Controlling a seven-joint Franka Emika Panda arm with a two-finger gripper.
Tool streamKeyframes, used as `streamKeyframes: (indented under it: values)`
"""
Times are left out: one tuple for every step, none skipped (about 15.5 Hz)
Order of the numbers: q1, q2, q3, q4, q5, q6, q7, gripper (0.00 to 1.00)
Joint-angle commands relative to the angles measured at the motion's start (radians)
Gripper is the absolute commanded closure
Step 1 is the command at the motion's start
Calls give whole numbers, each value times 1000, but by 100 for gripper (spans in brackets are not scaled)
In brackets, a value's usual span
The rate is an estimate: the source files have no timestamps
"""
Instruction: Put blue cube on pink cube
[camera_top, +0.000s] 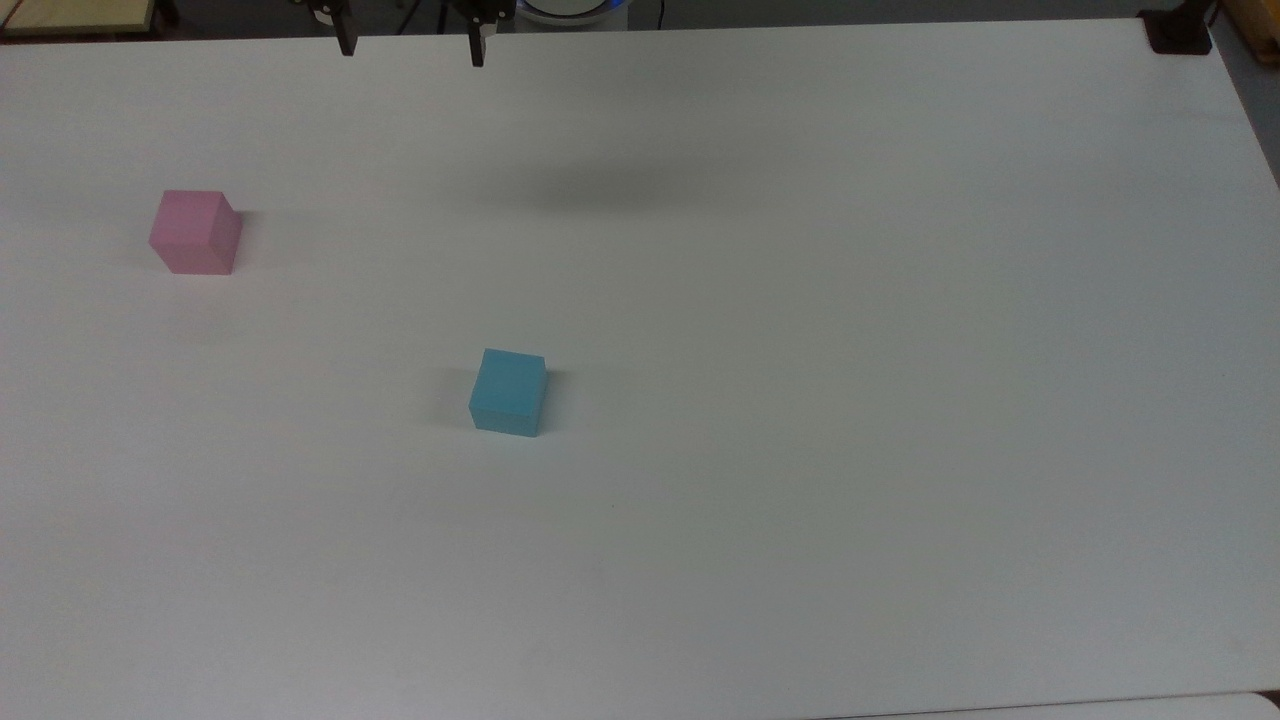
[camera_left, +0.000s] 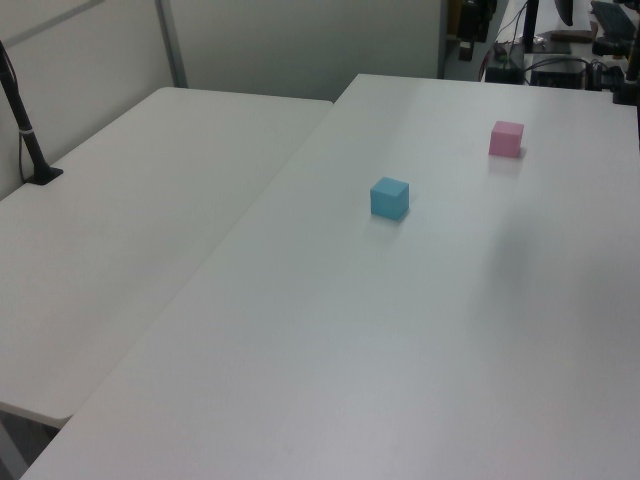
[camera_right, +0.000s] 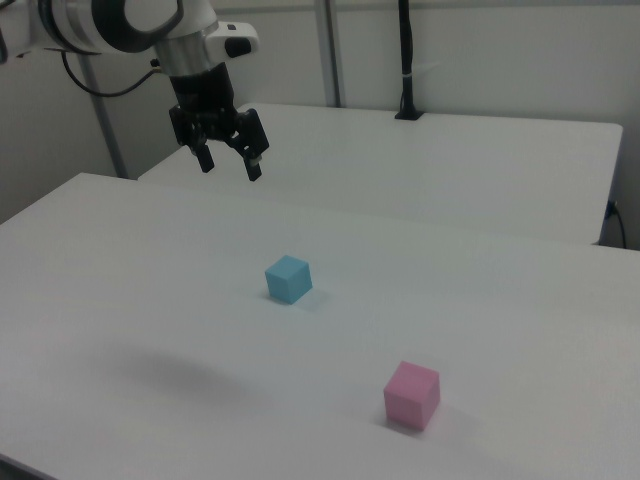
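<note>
- Tool (camera_right: 229, 162): raised well above the tabletop (camera_top: 800, 400), fingers spread wide and pointing down, nothing between them. In the top view its two fingertips appear at the upper edge, to the left of centre.
- Blue cube (camera_top: 509, 391): resting flat on the tabletop near the middle, apart from everything else. In the right view it lies below and to the right of the tool.
- Pink cube (camera_top: 196, 232): resting flat on the tabletop, well apart from the blue cube, toward the top view's left. In the right view it sits nearer the camera than the blue cube.
- Step in hand (judged): the approach to the blue cube; no grasp has been made and the stacking is not yet begun.
- Doing it well (judged): bring the tool over the cube's centre before descending, so that neither finger lands on the top face.
- Turn the wrist so the fingers meet two opposite flat faces, not the corners; in the top view the cube stands slightly turned.
- Descend until the fingertips reach about mid-height of the cube, short of the tabletop, then close.
- Risk (judged): an off-centre descent may push the light cube aside.
</note>
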Motion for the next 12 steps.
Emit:
streamKeyframes:
  values:
    - [30, -10, -10, -20, 2, -9, 4, 0]
    - [32, -10, -10, -20, 4, -8, 5, 0]
    - [32, -10, -10, -20, 2, -8, 14, 0]
    - [32, -10, -10, -20, 1, -9, 24, 0]
    - [33, -10, -10, -20, -1, -9, 24, 0]
    - [33, -10, -10, -20, 1, -9, 24, 0]
    - [33, -10, -10, -20, 1, -9, 24, 0]
    - [33, -10, -10, -20, 1, -11, 24, 0]
    - [33, -10, -10, -20, 1, -12, 24, 0]
    - [33, -10, -10, -20, 4, -11, 24, 0]
    - [33, -10, -10, -20, 5, -11, 24, 0]
    - [33, -10, -10, -20, 5, -12, 24, 0]
